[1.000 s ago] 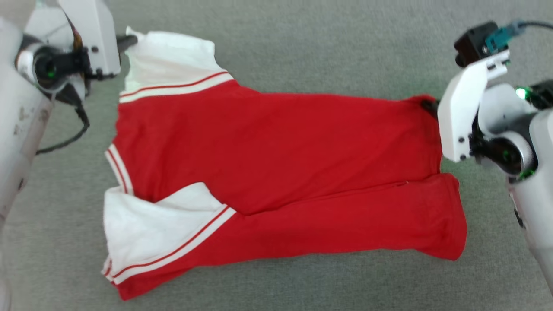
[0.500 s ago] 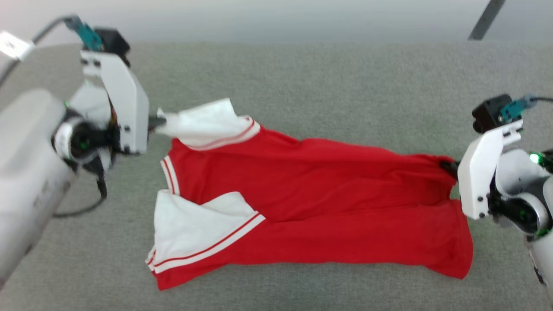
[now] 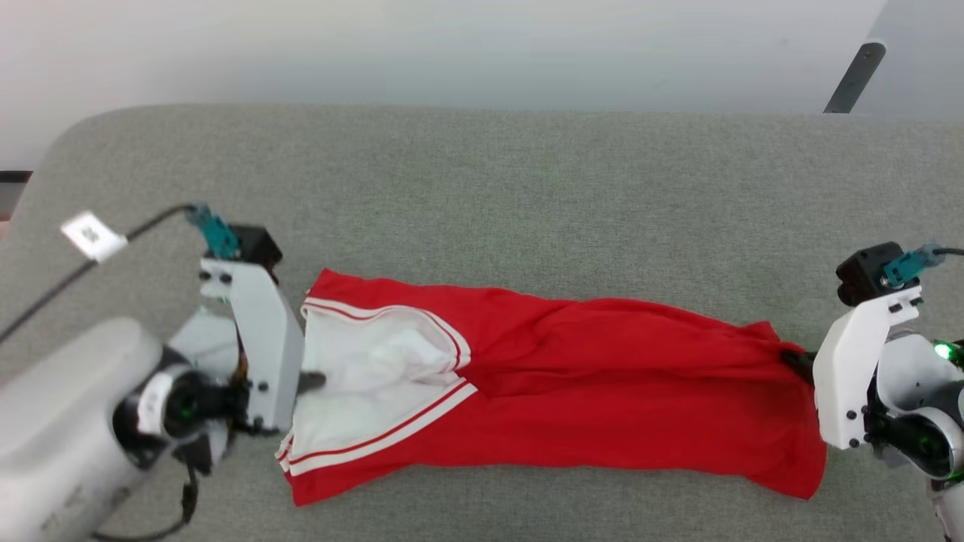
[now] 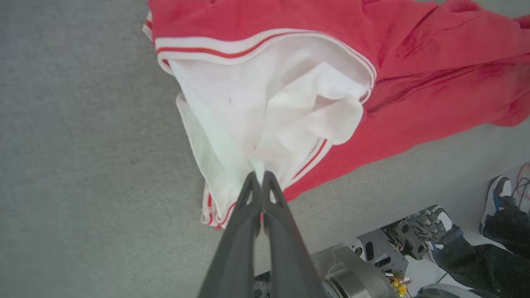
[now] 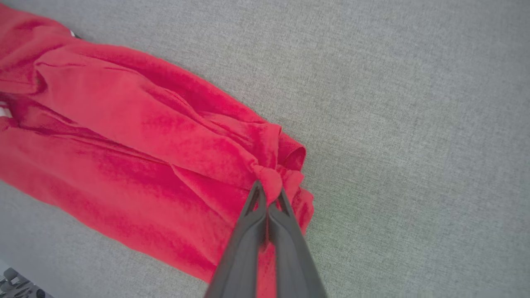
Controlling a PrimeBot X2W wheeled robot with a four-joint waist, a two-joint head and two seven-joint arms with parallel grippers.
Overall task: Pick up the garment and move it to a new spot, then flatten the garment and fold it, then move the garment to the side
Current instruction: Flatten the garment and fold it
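Head view: we have drawn the far edge of the red jersey (image 3: 602,406) over, so one fold now lies at the near middle of the grey bench (image 3: 527,188). Left wrist: our left claw (image 4: 260,179) is clamped on the white sleeve (image 4: 269,107). Right wrist: our right claw (image 5: 268,195) is clamped on the hem (image 5: 271,180).

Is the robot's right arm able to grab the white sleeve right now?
Probably not. The right pincer is shut on the red hem of the shirt, at the opposite end from the white sleeve, and the left pincer is pinching that sleeve.
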